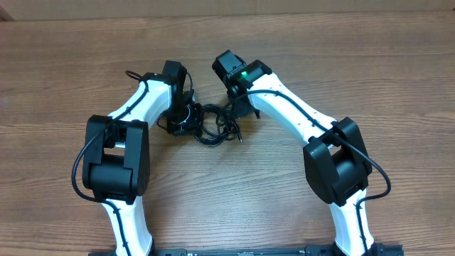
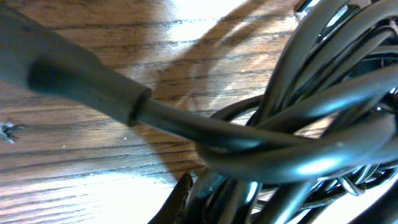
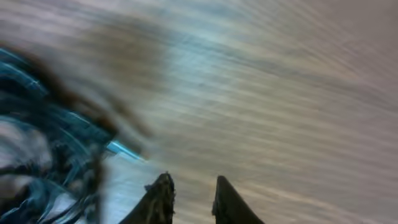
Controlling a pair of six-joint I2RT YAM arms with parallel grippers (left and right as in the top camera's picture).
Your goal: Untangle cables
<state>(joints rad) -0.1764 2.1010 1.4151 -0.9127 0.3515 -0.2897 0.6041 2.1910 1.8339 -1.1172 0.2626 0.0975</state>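
We find the cables (image 1: 213, 129) in one tangled heap on the wooden table (image 1: 370, 57), between the two arms. The left gripper (image 1: 186, 118) sits on the heap's left edge, closed. Its wrist view is filled by their loops and a plug sleeve (image 2: 87, 81), and we cannot tell whether a strand is pinched. The right gripper (image 3: 191, 200) stands slightly parted, with nothing between its fingers; that view is blurred.
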